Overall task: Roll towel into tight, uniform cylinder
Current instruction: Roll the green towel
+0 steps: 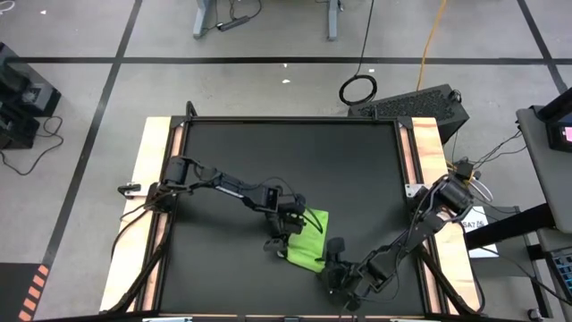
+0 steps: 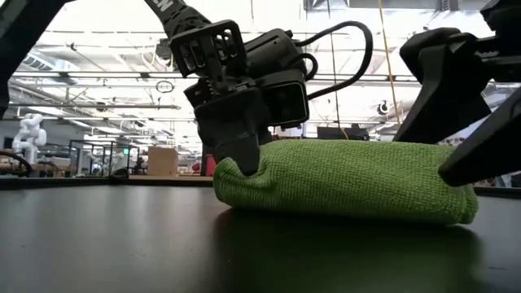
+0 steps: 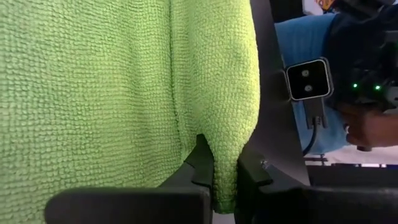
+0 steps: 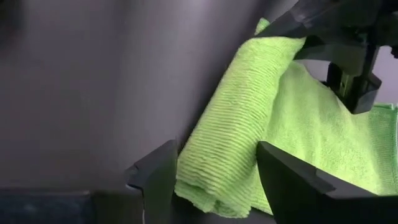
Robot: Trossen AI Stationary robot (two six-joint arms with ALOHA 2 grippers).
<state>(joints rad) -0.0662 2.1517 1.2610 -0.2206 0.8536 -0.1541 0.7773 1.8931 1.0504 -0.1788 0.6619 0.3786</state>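
The lime-green towel (image 1: 308, 238) lies partly rolled on the black mat (image 1: 268, 152), near the table's front edge. In the low view it is a low bundle (image 2: 350, 183) resting on the mat along its length. My left gripper (image 1: 284, 229) is shut on the towel's left end (image 2: 244, 175). My right gripper (image 4: 214, 186) is open at the towel's other end, with one finger on each side of the rolled edge (image 4: 230, 124). My left gripper pinches a rolled fold at the towel's end (image 3: 225, 177) between its two fingers (image 3: 202, 163). The fingers slant down from the table's left and far side. The fold is several layers thick, and the towel rests on the mat. My right gripper's open fingers (image 4: 158, 177) flank the roll's end (image 4: 208, 186); I cannot tell whether they touch it.
Bare mat stretches over the far half and the left of the table. Wooden strips (image 1: 156, 170) border the mat on both sides. A sheet of paper (image 1: 478, 237) lies by the right edge. A black case (image 1: 420, 103) sits on the floor beyond the far right corner.
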